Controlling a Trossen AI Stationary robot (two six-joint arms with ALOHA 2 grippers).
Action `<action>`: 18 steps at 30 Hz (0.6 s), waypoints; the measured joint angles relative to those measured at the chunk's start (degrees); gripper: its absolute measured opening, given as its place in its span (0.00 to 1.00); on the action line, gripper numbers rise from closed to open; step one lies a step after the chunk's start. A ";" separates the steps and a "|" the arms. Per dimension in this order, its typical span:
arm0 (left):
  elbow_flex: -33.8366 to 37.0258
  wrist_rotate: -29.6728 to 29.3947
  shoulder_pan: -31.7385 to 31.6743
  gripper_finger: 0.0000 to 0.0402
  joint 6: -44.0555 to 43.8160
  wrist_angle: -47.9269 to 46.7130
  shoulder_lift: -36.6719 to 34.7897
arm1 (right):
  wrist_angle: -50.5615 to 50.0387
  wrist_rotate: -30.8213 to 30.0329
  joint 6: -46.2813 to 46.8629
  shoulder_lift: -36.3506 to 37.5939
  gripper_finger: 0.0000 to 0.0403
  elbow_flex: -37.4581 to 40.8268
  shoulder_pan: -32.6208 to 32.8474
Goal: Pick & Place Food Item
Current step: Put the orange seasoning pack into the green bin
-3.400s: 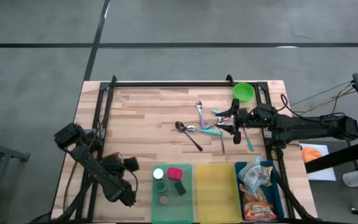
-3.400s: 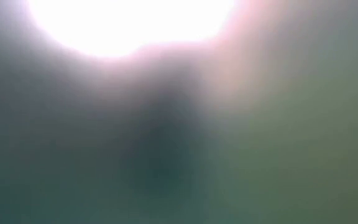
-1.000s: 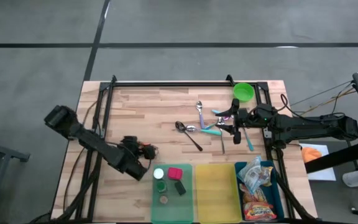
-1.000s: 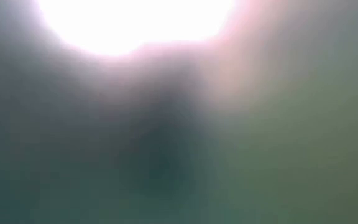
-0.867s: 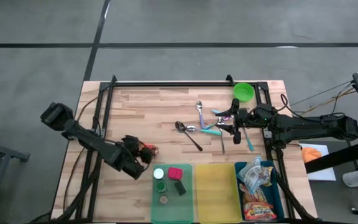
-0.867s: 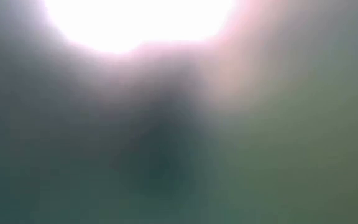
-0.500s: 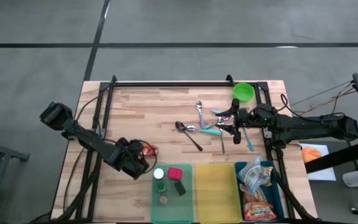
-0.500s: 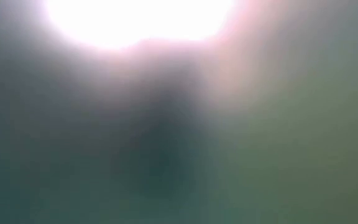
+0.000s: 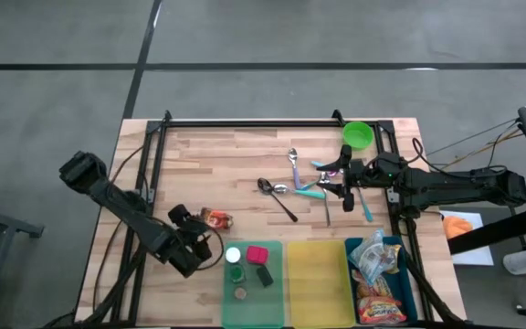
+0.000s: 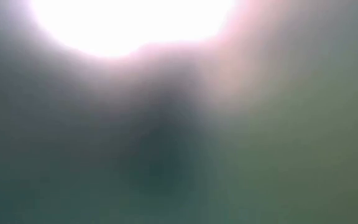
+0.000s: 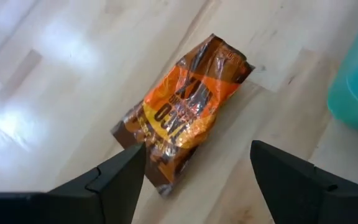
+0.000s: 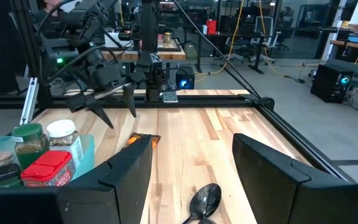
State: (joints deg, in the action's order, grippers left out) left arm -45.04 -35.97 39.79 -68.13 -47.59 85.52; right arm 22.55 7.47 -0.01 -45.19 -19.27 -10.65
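An orange and brown snack packet (image 9: 215, 217) lies flat on the wooden table, just beyond the green bin (image 9: 278, 302). In the left wrist view the packet (image 11: 185, 112) lies ahead of my open fingers, which touch nothing. My left gripper (image 9: 196, 230) hangs open, slanting down, just nearer and to the left of the packet. The right wrist view shows it (image 12: 115, 109) above the packet (image 12: 143, 140). My right gripper (image 9: 332, 180) waits open and level over the cutlery at the right. The low view shows only blur.
Three bins line the near edge: the green one holds jars (image 9: 234, 256) and a red box (image 9: 257, 255), a yellow bin (image 9: 316, 279) is beside it, and a blue bin (image 9: 404, 292) holds snack packets. Spoons (image 9: 278, 196) and a green bowl (image 9: 358, 135) lie at the far right.
My left gripper has moved to the right and slightly away from the table's near edge and has rolled about its own axis, its fingers staying open. The packet lies farther right on the table than before.
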 joint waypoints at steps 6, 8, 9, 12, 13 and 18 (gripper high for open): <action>-3.11 -1.11 0.35 0.72 0.48 -3.84 6.88 | 0.00 0.01 -0.02 0.00 0.55 0.00 0.00; -5.48 -1.09 0.55 0.72 0.37 -6.26 10.26 | -0.02 0.02 -0.02 0.00 0.55 0.00 0.02; -6.59 -1.11 0.72 0.72 0.24 -7.70 12.08 | 0.00 -0.01 -0.02 0.00 0.55 -0.02 -0.01; -9.14 -1.93 1.64 0.72 0.21 -10.93 16.85 | 0.00 0.02 -0.02 0.00 0.55 0.00 0.00; -9.65 -2.19 1.97 0.72 0.13 -11.61 18.14 | 0.01 -0.01 0.00 0.00 0.55 0.00 0.01; -9.39 -2.63 3.95 0.72 -2.18 -13.53 21.20 | 0.00 -0.01 -0.02 0.00 0.55 -0.02 0.02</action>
State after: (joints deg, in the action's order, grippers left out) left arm -54.43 -38.60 43.74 -70.32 -61.12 106.72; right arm 22.55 7.46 -0.03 -45.19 -19.29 -10.63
